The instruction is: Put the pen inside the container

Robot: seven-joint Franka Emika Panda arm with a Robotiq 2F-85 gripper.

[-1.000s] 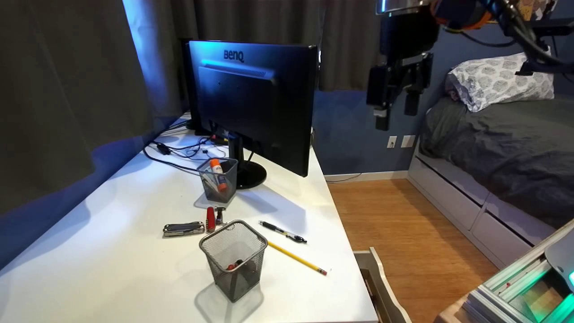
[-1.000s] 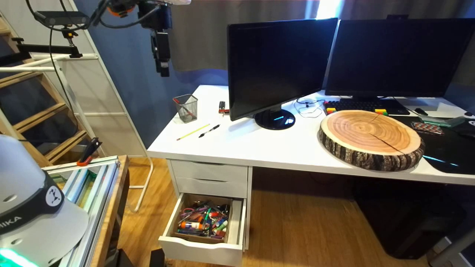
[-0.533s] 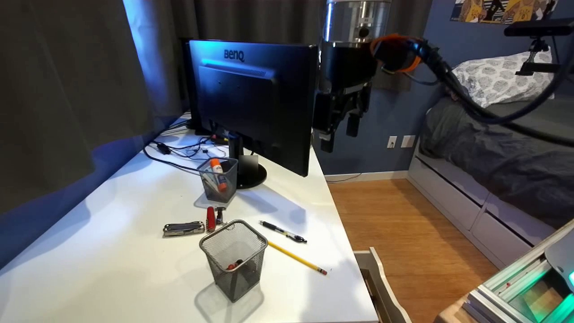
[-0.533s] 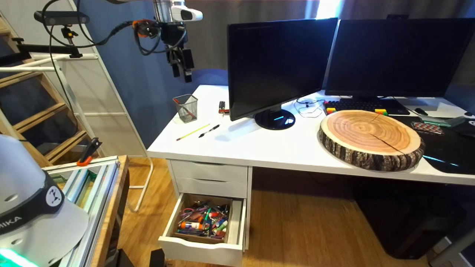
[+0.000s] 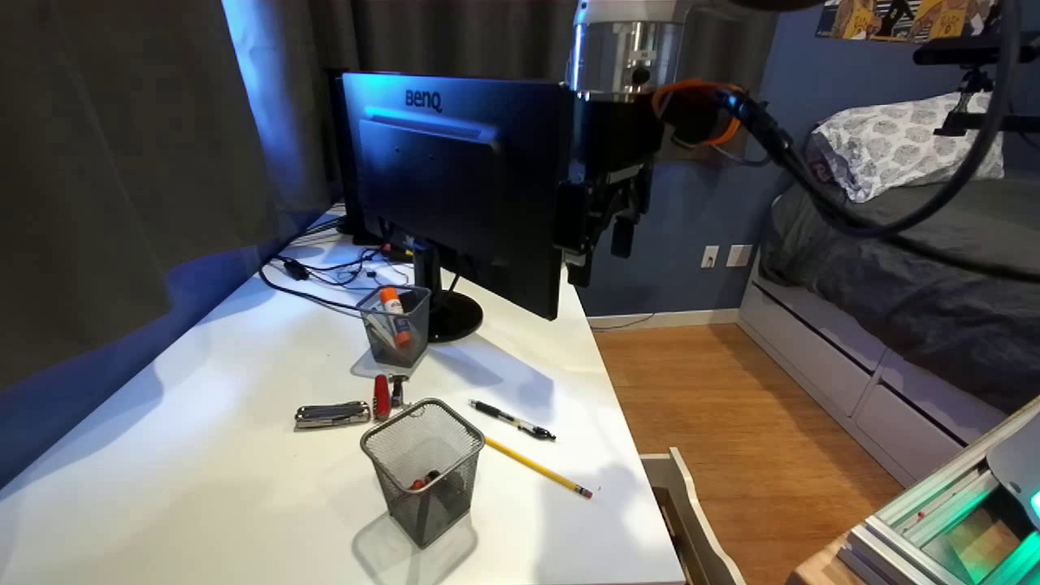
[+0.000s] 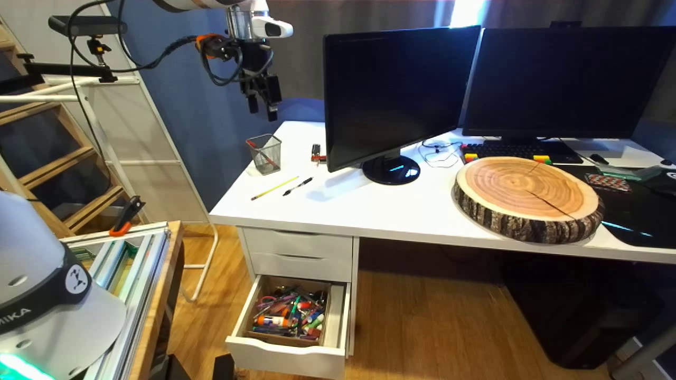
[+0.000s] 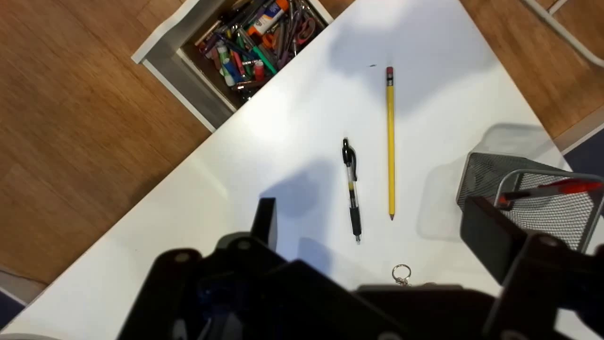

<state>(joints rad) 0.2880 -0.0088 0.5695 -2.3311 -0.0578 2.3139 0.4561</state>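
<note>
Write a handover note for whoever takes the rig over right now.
Pincer: open, holding nothing, raised above the desk.
Pen: lying on the desk, beside the yellow pencil but apart from it.
Container: wire-mesh, upright on the desk, across the pencil from the pen; a red-and-dark item is inside.
Done: no transfer yet; pen ungripped.
Left: grasp the pen, lift it, release it inside the container.
</note>
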